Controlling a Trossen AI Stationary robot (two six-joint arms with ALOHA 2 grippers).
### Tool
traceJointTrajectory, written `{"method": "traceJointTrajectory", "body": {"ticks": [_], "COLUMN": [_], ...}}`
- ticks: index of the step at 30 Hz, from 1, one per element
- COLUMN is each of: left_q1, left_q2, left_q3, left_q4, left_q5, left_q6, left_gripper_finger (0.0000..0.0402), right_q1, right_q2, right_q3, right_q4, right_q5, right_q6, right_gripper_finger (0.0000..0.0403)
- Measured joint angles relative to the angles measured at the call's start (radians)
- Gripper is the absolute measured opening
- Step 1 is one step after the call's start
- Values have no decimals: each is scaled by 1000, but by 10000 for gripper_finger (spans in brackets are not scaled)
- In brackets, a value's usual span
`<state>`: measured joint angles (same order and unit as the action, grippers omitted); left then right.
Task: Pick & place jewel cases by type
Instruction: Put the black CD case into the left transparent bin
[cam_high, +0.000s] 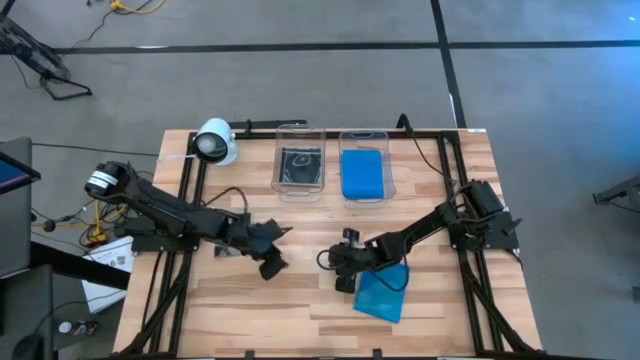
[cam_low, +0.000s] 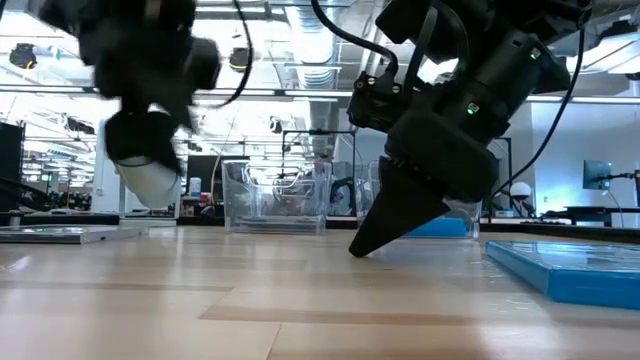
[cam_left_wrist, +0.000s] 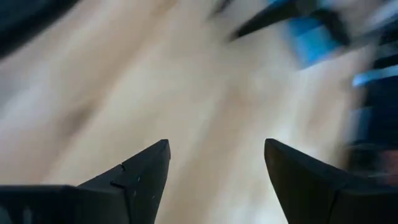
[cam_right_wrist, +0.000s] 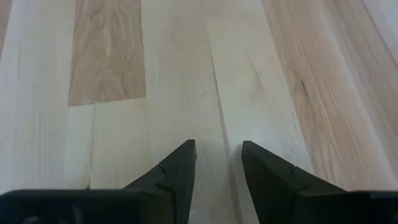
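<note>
Wooden table (cam_high: 300, 300) is carrying two clear tubs (cam_high: 300, 160); one blue jewel case (cam_high: 382, 293) is lying loose, nearer than the tubs. Right gripper (cam_high: 343, 272) is hovering just beside it, fingers partly parted, empty. Left gripper (cam_high: 272, 252), wide and empty, is moving nearby. Judged next: left gripper seizing the dark case at left.

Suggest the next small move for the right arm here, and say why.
Probably swing the right gripper back over the loose blue jewel case beside it and line up on an edge. That case lies flat on the table, outside the tubs, while the right-hand tub already holds blue. The fingers are apart over bare wood, holding nothing.
</note>
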<state>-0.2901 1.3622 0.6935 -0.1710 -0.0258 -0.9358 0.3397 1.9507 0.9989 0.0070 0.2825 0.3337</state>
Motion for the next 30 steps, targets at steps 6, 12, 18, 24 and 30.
{"method": "traceJointTrajectory", "body": {"ticks": [6, 12, 18, 24, 30], "left_q1": [-22, -37, -14, 26, 47], "left_q2": [6, 9, 13, 13, 13], "left_q3": [100, 103, 40, -31, -60], "left_q4": [-598, -930, -1000, -982, -991], "left_q5": [-162, -299, -311, -320, -405], "left_q6": [-6, -127, -214, -243, -264], "left_gripper_finger": [257, 257, 252, 229, 207], "right_q1": [3, 4, 5, 6, 6], "right_q2": [0, 2, 2, 2, 2], "right_q3": [-1, -2, -2, -2, -2], "right_q4": [6, 19, 23, 24, 27], "right_q5": [2, 5, 4, 4, 3], "right_q6": [-19, -28, -28, -28, -28], "right_gripper_finger": [127, 127, 127, 127, 127]}}
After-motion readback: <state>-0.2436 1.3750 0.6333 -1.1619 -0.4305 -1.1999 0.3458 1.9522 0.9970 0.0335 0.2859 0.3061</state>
